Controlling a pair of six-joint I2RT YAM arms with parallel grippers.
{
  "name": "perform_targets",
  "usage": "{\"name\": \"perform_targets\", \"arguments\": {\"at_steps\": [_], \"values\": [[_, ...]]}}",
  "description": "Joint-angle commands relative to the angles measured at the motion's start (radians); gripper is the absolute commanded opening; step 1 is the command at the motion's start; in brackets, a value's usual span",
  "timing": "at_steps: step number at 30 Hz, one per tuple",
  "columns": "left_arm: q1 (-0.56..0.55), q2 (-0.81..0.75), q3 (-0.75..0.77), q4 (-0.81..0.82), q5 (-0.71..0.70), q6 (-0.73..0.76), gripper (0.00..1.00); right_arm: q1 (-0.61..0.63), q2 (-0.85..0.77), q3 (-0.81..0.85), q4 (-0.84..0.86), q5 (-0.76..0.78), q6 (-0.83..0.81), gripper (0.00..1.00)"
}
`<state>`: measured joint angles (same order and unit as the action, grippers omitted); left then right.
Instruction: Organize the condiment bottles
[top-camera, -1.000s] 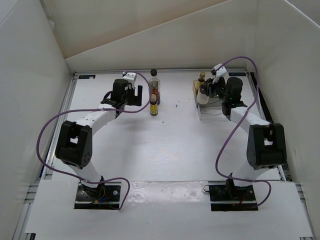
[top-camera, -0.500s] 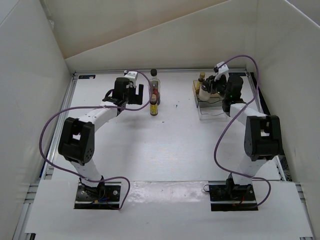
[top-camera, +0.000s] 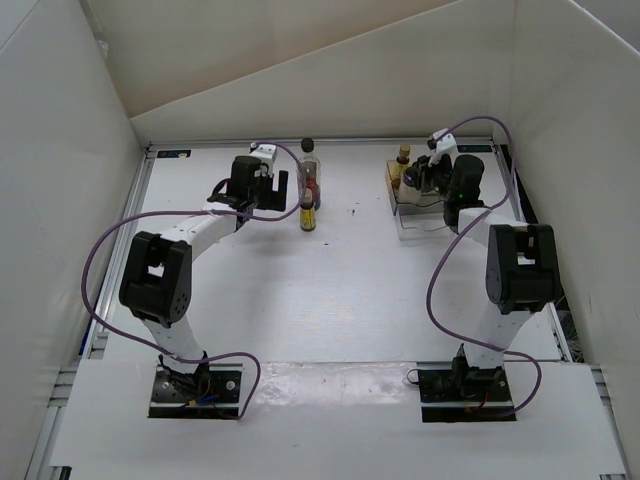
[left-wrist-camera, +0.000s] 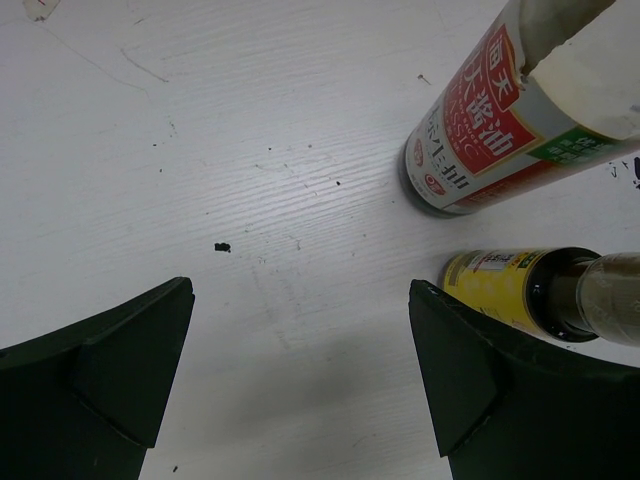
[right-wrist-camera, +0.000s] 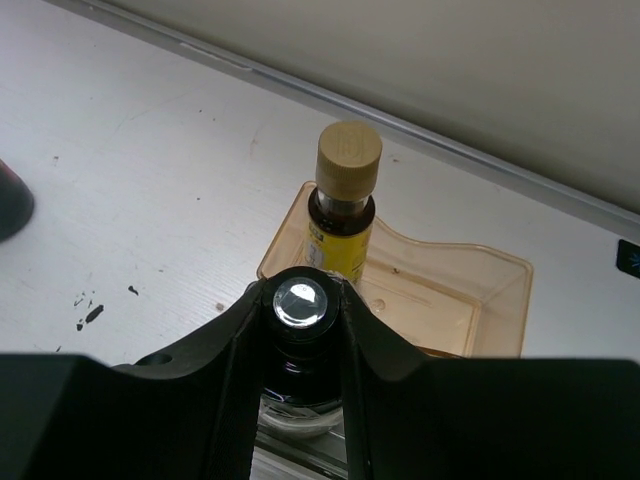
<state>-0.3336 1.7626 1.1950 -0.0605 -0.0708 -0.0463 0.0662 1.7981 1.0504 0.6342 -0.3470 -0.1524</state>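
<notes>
A tall clear bottle (top-camera: 310, 172) with a black cap and a red label (left-wrist-camera: 490, 140) stands at the back middle of the table. A small yellow bottle (top-camera: 308, 212) (left-wrist-camera: 505, 288) stands just in front of it. My left gripper (top-camera: 279, 187) (left-wrist-camera: 300, 370) is open just left of them, holding nothing. My right gripper (top-camera: 416, 180) (right-wrist-camera: 300, 305) is shut on the black cap of the squat bottle (right-wrist-camera: 300, 300), over the clear plastic box (top-camera: 418, 218) (right-wrist-camera: 470, 290). A second small yellow bottle (top-camera: 403, 155) (right-wrist-camera: 344, 205) with a tan cap stands in the box's far corner.
White walls close in the table on the left, back and right. A metal rail (right-wrist-camera: 480, 165) runs along the back edge just behind the box. Purple cables (top-camera: 100, 260) loop off both arms. Dark specks (right-wrist-camera: 90, 312) mark the table left of the box.
My right gripper has carried the squat bottle a little toward the back of the box, nearer the small yellow bottle. My left gripper has stayed in place beside the two standing bottles.
</notes>
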Motion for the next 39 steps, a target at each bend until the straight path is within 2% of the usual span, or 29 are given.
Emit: {"name": "perform_targets", "arguments": {"at_steps": [1,15,16,18,19,21,25,30,39], "values": [[-0.005,-0.006,0.041,-0.002,0.0,0.002,1.0,0.006,0.016,0.008,0.16,-0.004,0.014,0.0],[-0.005,0.005,0.046,-0.005,-0.004,0.01,1.0,0.003,0.05,-0.007,0.171,-0.014,0.019,0.0],[-0.004,0.005,0.046,-0.004,-0.004,0.005,1.0,0.004,0.047,-0.007,0.176,-0.01,0.022,0.17],[-0.004,0.006,0.048,-0.004,-0.004,0.005,1.0,0.006,0.043,-0.009,0.17,-0.001,0.022,0.37],[-0.004,0.006,0.046,-0.002,-0.004,0.006,1.0,0.009,0.041,-0.009,0.168,0.002,0.02,0.52],[-0.004,0.003,0.048,-0.004,-0.004,0.006,1.0,0.011,0.035,-0.006,0.156,0.008,0.02,0.61],[-0.005,-0.003,0.041,-0.007,-0.003,0.005,1.0,0.021,0.024,0.007,0.122,0.02,0.002,0.69],[-0.004,-0.023,0.032,-0.002,-0.003,0.005,1.0,0.026,-0.022,-0.01,0.098,0.037,-0.019,0.7],[-0.004,-0.083,-0.018,0.019,0.003,-0.001,1.0,0.079,-0.198,-0.044,0.024,0.098,-0.13,0.73]]}}
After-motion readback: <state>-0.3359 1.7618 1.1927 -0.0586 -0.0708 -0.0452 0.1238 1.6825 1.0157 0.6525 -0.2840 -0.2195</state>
